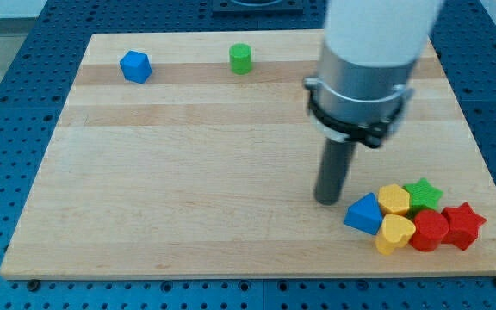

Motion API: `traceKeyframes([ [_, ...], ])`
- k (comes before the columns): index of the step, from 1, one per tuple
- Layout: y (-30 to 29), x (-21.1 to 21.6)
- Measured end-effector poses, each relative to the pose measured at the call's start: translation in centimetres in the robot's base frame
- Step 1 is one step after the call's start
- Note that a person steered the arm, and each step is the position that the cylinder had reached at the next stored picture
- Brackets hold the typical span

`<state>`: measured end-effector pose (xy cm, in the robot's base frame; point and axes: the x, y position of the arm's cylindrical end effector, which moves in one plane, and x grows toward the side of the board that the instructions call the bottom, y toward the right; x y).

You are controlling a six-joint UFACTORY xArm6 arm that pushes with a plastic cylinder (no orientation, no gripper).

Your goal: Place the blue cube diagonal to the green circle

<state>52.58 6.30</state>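
The blue cube sits near the board's top left. The green circle, a small cylinder, stands to its right along the top edge, well apart from it. My tip rests on the board at the lower right, far from both, just left of a blue block in a cluster.
A cluster at the bottom right holds a blue block, two yellow blocks, a green star, a red block and a red star. The wooden board lies on a blue perforated table.
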Motion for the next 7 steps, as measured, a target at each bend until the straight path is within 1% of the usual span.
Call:
traceKeyframes([
  [3,-18.5,-6.0],
  [5,-28.9,-10.2],
  [6,-31.0,-14.0],
  [7,-31.9,-20.3],
])
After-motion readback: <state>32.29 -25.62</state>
